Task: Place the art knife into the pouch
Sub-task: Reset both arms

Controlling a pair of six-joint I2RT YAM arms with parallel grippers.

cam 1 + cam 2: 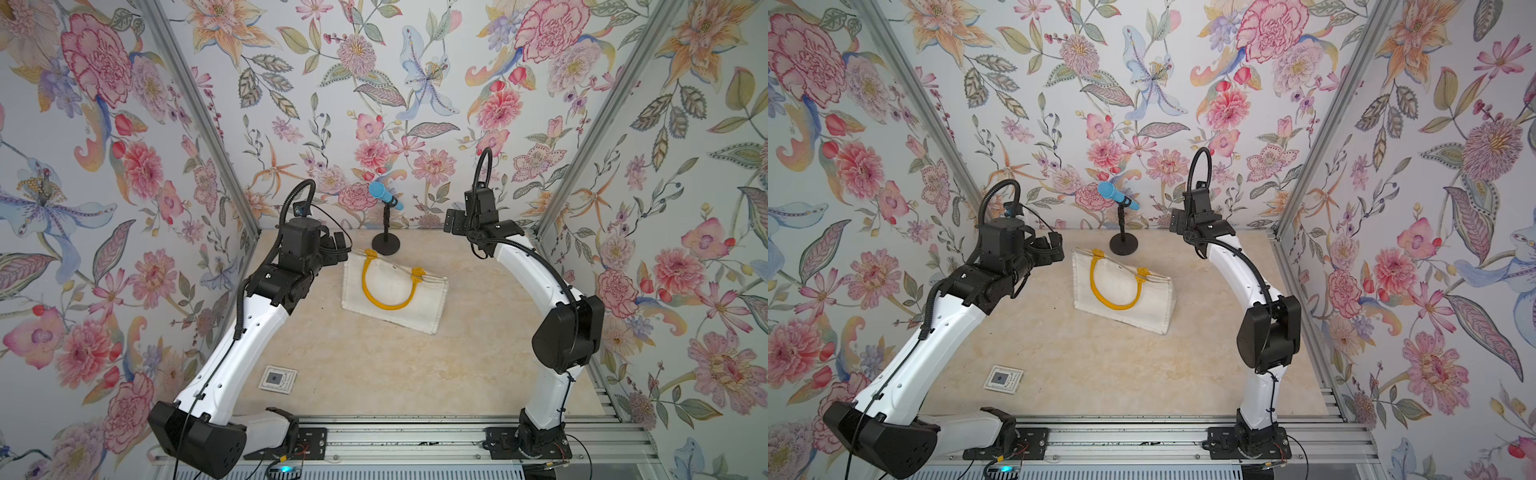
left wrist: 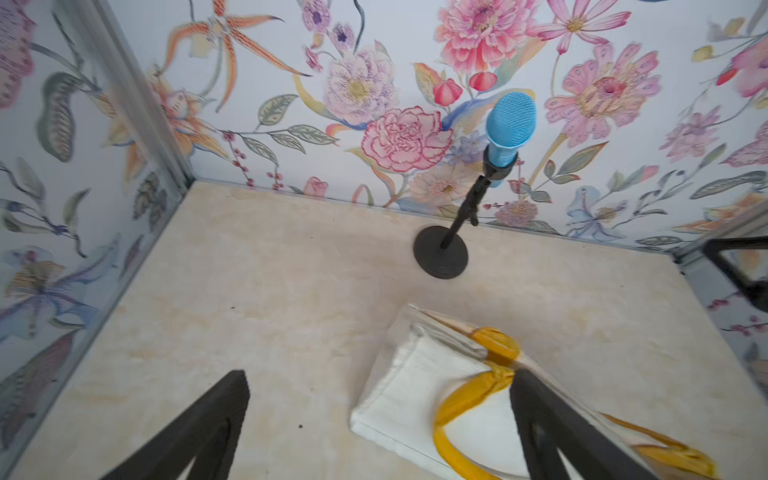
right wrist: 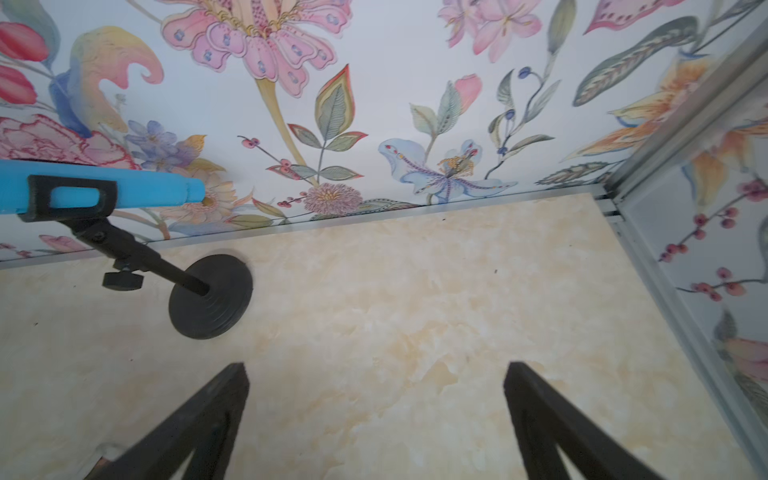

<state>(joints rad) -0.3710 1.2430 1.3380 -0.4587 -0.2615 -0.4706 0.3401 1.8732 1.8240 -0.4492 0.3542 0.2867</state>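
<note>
- Off-white canvas, the pouch [image 1: 388,286] lies flat on the far middle of the marbled table [image 1: 374,365], one yellow handle [image 1: 365,291] looped across its upper face.
- Its mouth runs along the far edge and looks pressed together. The inside is hidden in every view, so I cannot tell what it holds.
- In the left wrist view the near part of the pouch [image 2: 407,395] is cut off by the frame, partly covered by one black finger [image 2: 540,415], and blurred.
- The left gripper [image 1: 338,245] hangs just left of the pouch's far left corner. Its jaws are spread wide and grasp nothing; the forearm reaches in from the near left.
- The right gripper [image 3: 376,365] is raised at the far right, well apart from the pouch, above bare table. Its jaws are also wide and empty.
- A blue microphone [image 1: 380,192] stands on a black stand [image 1: 385,243] just beyond the pouch.
- A small square card [image 1: 277,378] lies near left; its print is too small to read.
</note>
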